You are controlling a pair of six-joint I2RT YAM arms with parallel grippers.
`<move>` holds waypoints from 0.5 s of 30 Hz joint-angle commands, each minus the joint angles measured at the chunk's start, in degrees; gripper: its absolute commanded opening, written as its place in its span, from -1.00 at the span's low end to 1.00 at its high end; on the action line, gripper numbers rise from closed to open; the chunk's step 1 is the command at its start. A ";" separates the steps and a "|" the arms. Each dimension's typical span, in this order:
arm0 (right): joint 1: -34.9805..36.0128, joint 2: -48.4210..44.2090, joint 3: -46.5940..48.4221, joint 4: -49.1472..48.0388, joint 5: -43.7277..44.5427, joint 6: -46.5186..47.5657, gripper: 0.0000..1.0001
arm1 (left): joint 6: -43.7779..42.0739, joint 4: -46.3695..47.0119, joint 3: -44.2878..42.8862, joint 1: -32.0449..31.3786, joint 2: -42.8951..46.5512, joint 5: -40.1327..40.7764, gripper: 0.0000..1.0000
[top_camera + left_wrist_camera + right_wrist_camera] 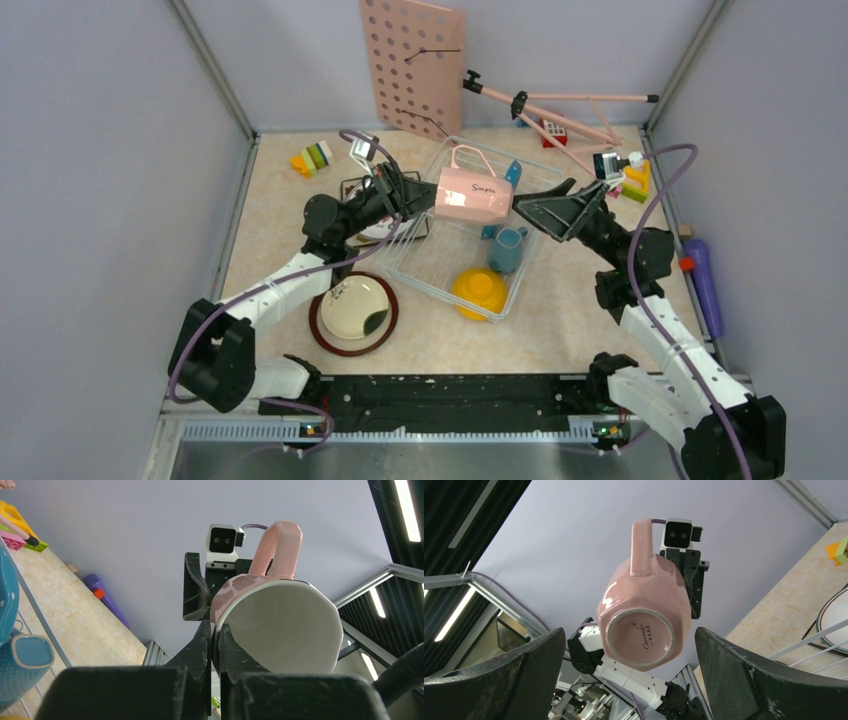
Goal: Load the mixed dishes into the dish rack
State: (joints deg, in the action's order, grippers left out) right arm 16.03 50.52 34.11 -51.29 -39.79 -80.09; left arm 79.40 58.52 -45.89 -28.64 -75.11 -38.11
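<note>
Left hand [418, 200] is clamped on the rim of the pink cup [472, 195], which lies on its side, handle up, above the dish rack [430, 258]. Right hand [540, 208] is spread wide, facing the cup's base. Blue-grey mug [507, 250] and yellow bowl [479, 292] sit in the rack.

Dial centred on the dish rack [430, 286], twelve pointing away from the robot.

- **Twelve:** the pink cup [472, 195] hangs on its side over this half of the rack. The left gripper [425, 200] pinches its rim from ten. The right gripper [528, 205], jaws wide, flanks its base from two with air on each side.
- **Four:** blocked by the blue-grey mug [507, 250].
- **Six:** blocked by the yellow bowl [479, 291].
- **Eight:** bare wire floor, free for entry from above. Beyond it, the brown-rimmed plate [353, 313] occupies the tabletop [570, 320].
- **Five, outside the rack:** tabletop lies open.
</note>
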 commanded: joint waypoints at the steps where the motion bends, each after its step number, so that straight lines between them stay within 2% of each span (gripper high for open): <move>1: 2.10 0.18 2.63 1.36 1.20 2.89 0.98 | 2.88 9.07 -2.58 0.32 -0.08 1.45 -1.00; 7: 7.47 0.35 7.02 15.42 4.69 13.33 0.98 | 4.15 9.30 -3.48 0.26 -1.87 0.30 -1.00; 15: 9.16 2.43 7.63 13.92 7.74 13.42 0.94 | 4.77 9.38 -3.10 0.13 -2.63 -1.08 -1.00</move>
State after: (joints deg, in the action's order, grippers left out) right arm 24.27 52.14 38.70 -36.49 -34.50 -68.66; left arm 82.32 60.07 -46.09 -28.56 -78.67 -39.68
